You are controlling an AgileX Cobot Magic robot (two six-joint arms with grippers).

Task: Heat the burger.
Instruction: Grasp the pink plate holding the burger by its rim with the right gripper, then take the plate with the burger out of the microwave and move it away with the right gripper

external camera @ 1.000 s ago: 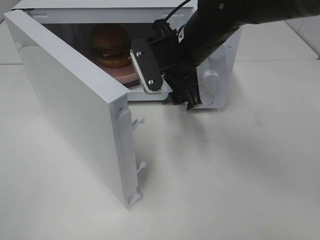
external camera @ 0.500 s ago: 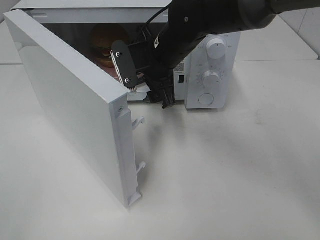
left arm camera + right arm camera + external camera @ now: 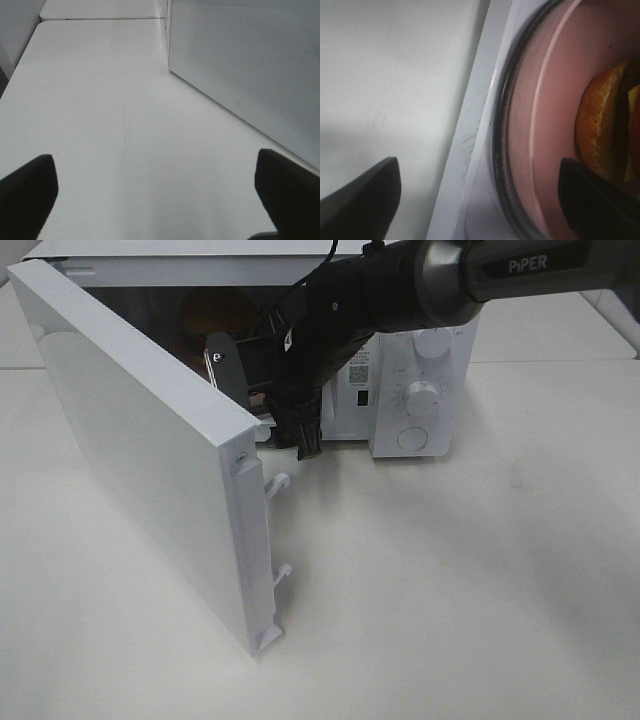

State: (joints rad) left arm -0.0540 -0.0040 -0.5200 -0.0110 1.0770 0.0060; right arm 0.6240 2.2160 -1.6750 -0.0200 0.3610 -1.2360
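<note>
Burger (image 3: 212, 312) — golden-brown domed bun, sits upright inside open microwave (image 3: 420, 380), on pink plate (image 3: 555, 125), toward cavity's rear. High view: mostly hidden behind door (image 3: 140, 450) and arm, only bun top shows. Wrist view: orange-brown bun edge (image 3: 600, 135), yellow sliver beside it.
</note>
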